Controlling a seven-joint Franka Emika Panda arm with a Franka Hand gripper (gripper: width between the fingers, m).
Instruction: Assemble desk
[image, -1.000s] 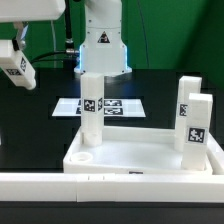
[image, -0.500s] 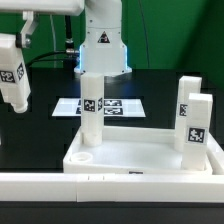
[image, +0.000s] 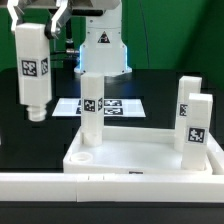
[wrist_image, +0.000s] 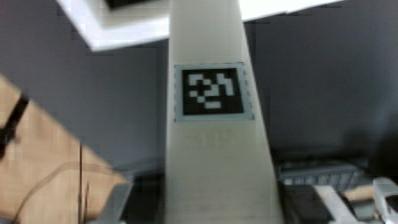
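The white desk slab (image: 140, 155) lies on the black table with its rim up. Three legs stand in its corner sockets: one at the back on the exterior view's left (image: 92, 108) and two on the right (image: 187, 103) (image: 198, 125). The front left socket (image: 83, 157) is open. My gripper (image: 36, 20) is shut on the fourth leg (image: 32, 70) and holds it upright in the air, left of the slab and well above the table. In the wrist view the tagged leg (wrist_image: 214, 95) fills the middle, with my gripper (wrist_image: 222, 195) clamped on its near end.
The marker board (image: 115, 104) lies flat behind the slab. The long white border rail (image: 110, 186) runs along the front edge. The robot base (image: 102, 45) stands at the back centre.
My gripper has moved toward the exterior view's right with the leg. The leg has swung from tilted to upright, and its tag now faces the camera.
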